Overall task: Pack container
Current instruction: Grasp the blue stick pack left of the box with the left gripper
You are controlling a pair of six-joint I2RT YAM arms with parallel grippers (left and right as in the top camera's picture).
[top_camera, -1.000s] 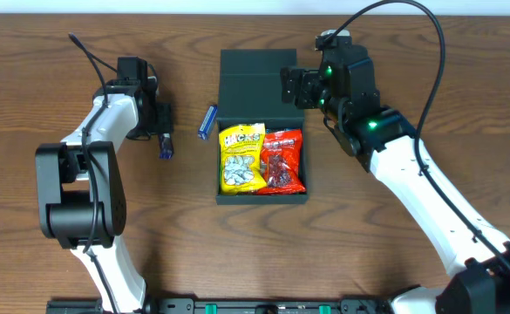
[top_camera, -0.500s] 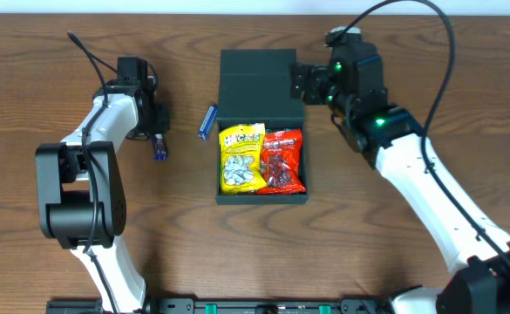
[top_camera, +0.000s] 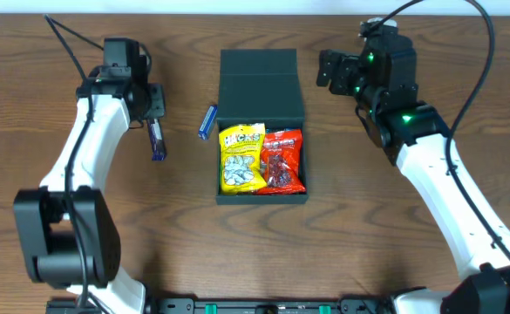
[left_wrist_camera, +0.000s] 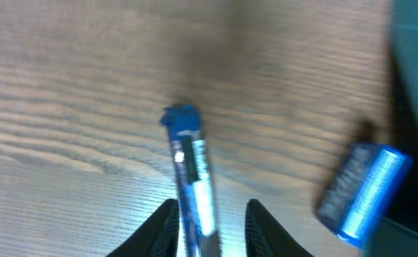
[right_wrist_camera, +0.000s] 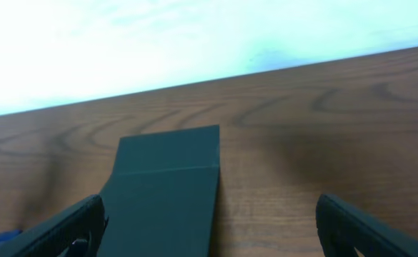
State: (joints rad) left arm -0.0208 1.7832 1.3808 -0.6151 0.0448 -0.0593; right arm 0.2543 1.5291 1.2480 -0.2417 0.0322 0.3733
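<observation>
The dark teal container sits mid-table with its flap lid laid open at the back. A yellow snack packet and a red snack packet lie inside it. My left gripper is left of the container, open and empty above a thin blue stick packet, which shows between the fingers in the left wrist view. My right gripper is open and empty, raised beside the lid's right edge. The lid also shows in the right wrist view.
A second blue packet lies on the wood just left of the container's back corner. It also shows in the left wrist view. The table's far edge runs behind the lid.
My left arm has risen and swung back-left, and the blue stick packet has shifted left. My right gripper has drawn away to the right, off the lid.
</observation>
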